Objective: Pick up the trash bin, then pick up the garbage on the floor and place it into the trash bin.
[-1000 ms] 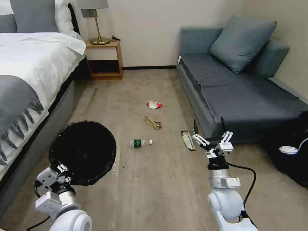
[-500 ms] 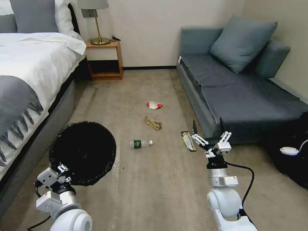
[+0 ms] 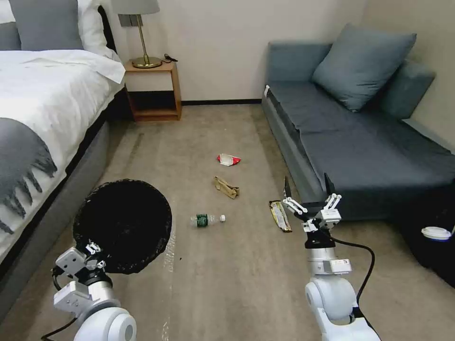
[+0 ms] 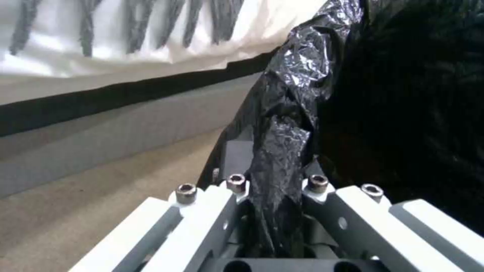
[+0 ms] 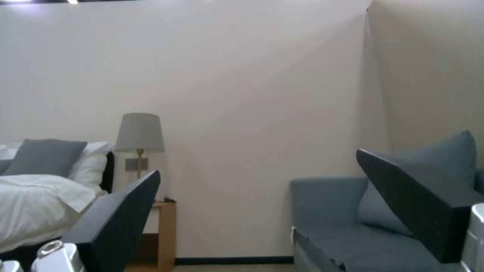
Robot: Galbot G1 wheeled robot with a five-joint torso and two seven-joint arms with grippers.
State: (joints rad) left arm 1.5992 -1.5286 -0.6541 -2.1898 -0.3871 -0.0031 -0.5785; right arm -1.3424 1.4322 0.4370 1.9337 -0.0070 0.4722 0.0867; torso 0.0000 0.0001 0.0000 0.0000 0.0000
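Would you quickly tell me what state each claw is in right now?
Left claw: shut on the trash bin, gripping its bag-lined rim.
Right claw: open, holding nothing, raised in front of the sofa.

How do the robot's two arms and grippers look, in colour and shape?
Both arms are glossy white with rounded joints and grey bands. The right gripper has white linkage bars and two dark, wedge-shaped fingers; a black cable loops beside its wrist. The left gripper has white bars with silver screws.
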